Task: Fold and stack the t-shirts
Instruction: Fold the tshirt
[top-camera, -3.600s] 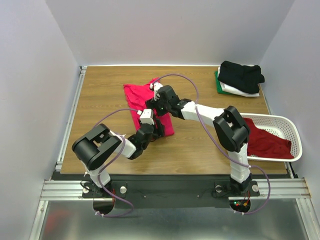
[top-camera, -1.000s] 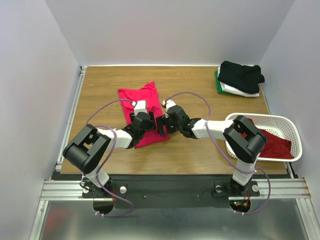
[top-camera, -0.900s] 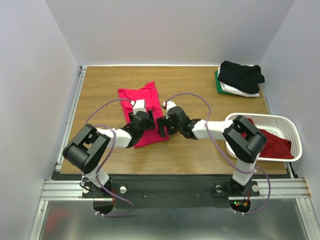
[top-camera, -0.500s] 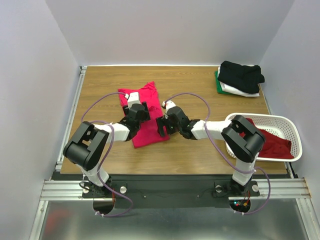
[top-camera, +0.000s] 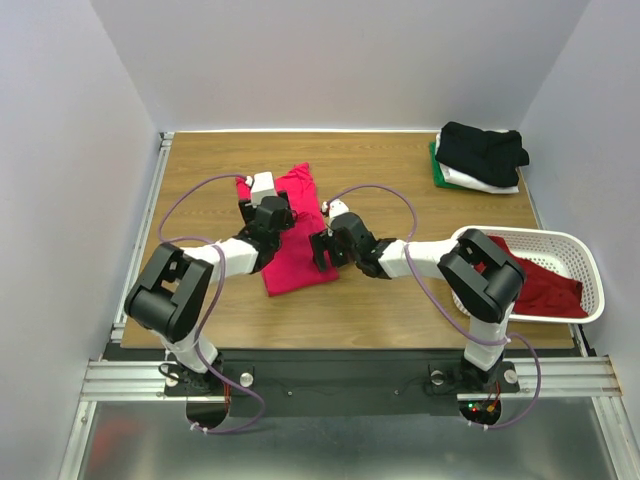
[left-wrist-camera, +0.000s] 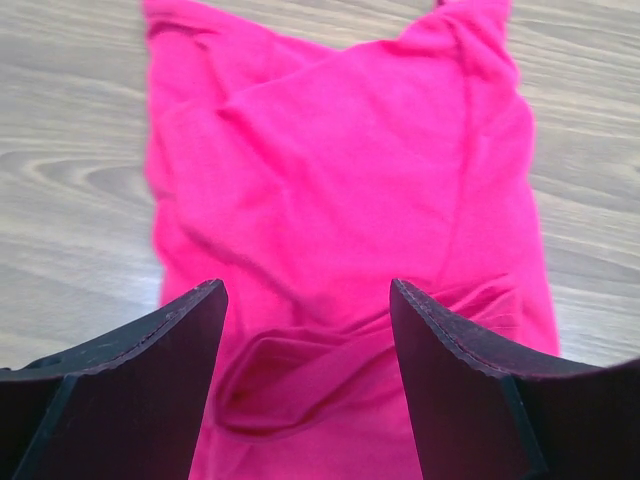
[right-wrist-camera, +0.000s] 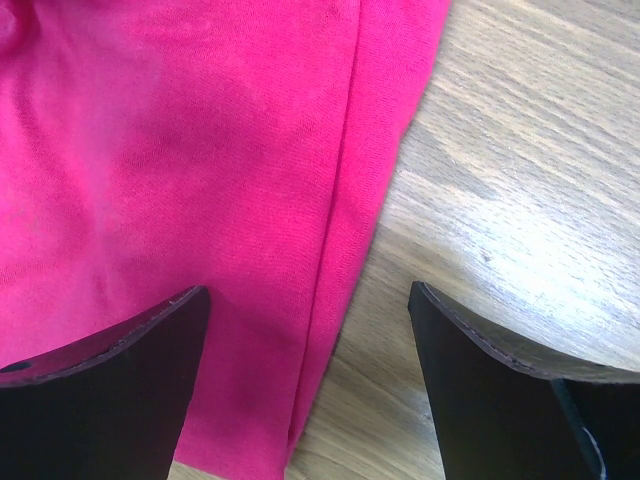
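Observation:
A bright pink-red t-shirt (top-camera: 296, 256) lies folded into a long strip on the wooden table, left of centre. My left gripper (top-camera: 275, 210) is open over its far half. In the left wrist view (left-wrist-camera: 305, 290) its jaws straddle a small raised fold of the pink cloth (left-wrist-camera: 340, 170). My right gripper (top-camera: 320, 247) is open at the shirt's right edge. In the right wrist view (right-wrist-camera: 305, 290) that edge (right-wrist-camera: 200, 150) runs between the jaws. A darker red shirt (top-camera: 536, 286) lies in the basket. Folded black (top-camera: 482, 150), white (top-camera: 472, 179) and green (top-camera: 436, 165) shirts are stacked at the far right.
A white perforated basket (top-camera: 572, 244) stands at the right edge of the table (top-camera: 400, 310). Grey walls close in the left, right and far sides. A metal rail runs along the near edge, where both arm bases are bolted.
My left gripper has moved from the shirt's near middle toward its far end. My right gripper has shifted toward the near end of the shirt's right edge. The shirt now lies about as wide as 3.6 s ago.

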